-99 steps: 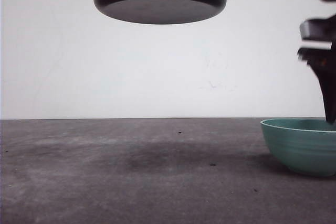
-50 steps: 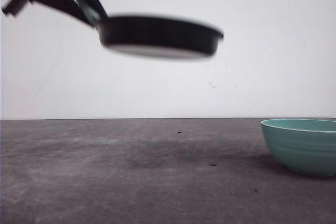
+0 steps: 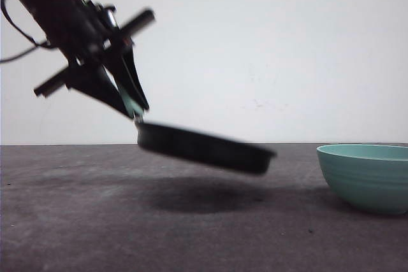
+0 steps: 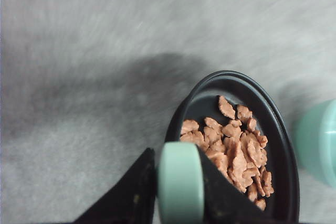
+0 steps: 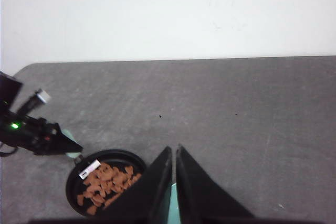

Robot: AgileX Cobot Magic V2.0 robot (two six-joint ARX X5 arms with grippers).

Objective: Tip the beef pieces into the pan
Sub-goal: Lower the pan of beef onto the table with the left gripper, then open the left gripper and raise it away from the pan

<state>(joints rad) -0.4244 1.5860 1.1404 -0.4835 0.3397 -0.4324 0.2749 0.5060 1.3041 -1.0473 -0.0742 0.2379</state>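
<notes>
Lowered since a second ago, from top of frame to just above tabletop.
Left gripper [image 3: 131, 103] clamped on mint handle [image 4: 181, 182]; black pan [image 3: 204, 148] tilted, holding ragged beef pieces [image 4: 233, 148]; right gripper [image 5: 174, 158] nearly closed, empty.

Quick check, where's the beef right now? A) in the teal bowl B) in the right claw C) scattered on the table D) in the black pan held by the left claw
D. The left wrist view shows the beef pieces heaped inside the pan, with the left claw closed on the pan's mint-green handle; the front view shows the pan tilted above the table.
</notes>
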